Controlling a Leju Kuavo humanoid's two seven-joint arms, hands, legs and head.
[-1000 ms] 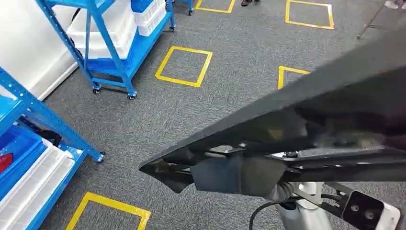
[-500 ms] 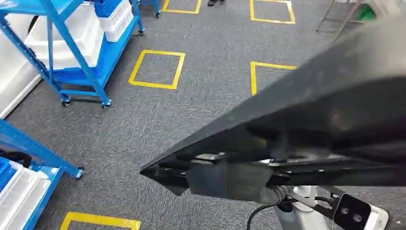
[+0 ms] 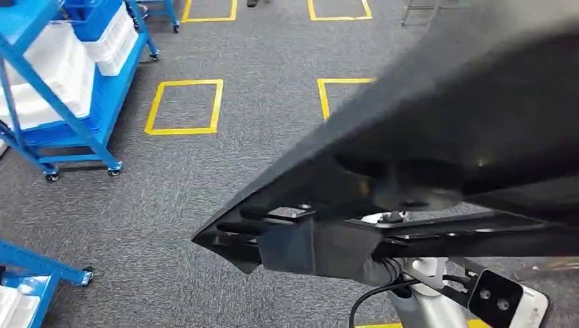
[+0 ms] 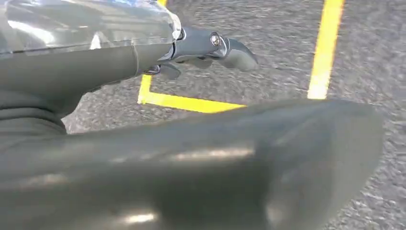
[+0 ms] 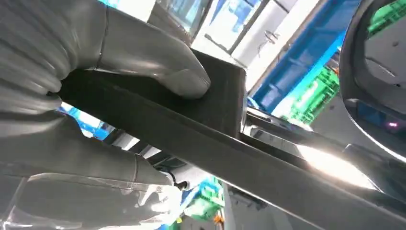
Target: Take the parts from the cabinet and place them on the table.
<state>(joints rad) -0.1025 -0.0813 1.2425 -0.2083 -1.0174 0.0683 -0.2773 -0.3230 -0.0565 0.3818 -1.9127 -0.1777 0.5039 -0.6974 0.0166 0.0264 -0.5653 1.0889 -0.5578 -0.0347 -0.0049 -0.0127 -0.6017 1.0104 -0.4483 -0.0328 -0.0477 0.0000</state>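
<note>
Under black part, hands hidden

Open grey carpet ahead, blue wheeled rack off to the left, large black panel blocking the right side

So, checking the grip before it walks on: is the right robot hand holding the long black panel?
Yes, the right robot hand clamps the long black panel, thumb pressed on top.
</note>
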